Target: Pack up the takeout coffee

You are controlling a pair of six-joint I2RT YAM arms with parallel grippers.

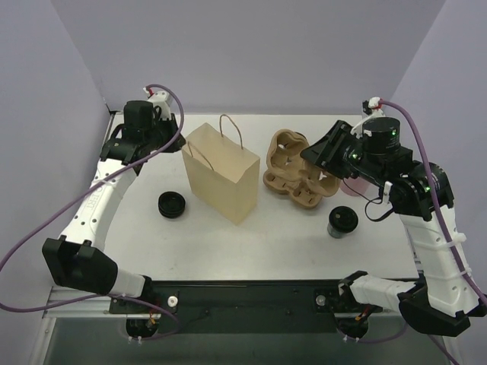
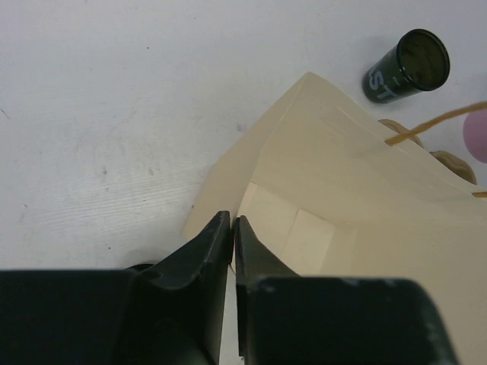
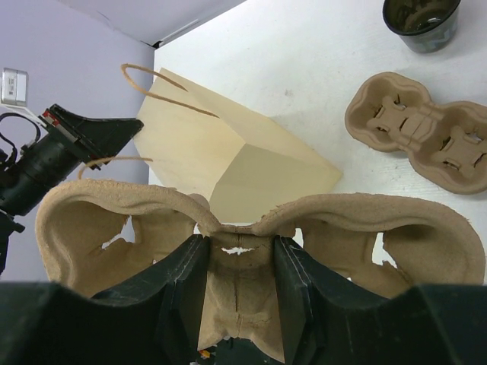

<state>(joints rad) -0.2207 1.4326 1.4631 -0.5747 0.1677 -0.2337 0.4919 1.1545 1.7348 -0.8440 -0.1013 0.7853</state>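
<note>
Teamwork, by the look of it: the left claw (image 2: pixel 232 222) has its jaws nearly together on the rim of the tan paper bag with twine handles (image 1: pixel 221 179), mid-counter, presumably steadying its mouth. The right claw (image 3: pixel 240 251), partly closed, pinches the centre ridge of a brown moulded-pulp cup carrier (image 3: pixel 365 228) just right of the bag, likely for loading (a second carrier (image 3: pixel 418 141) lies on the counter nearby).

Items counted: one paper bag (image 1: pixel 221 171), two pulp cup carriers (image 1: pixel 288 148) (image 1: pixel 304 194), two dark cups (image 1: pixel 173 204) (image 1: pixel 342 222), one pink object (image 1: pixel 352 187).
</note>
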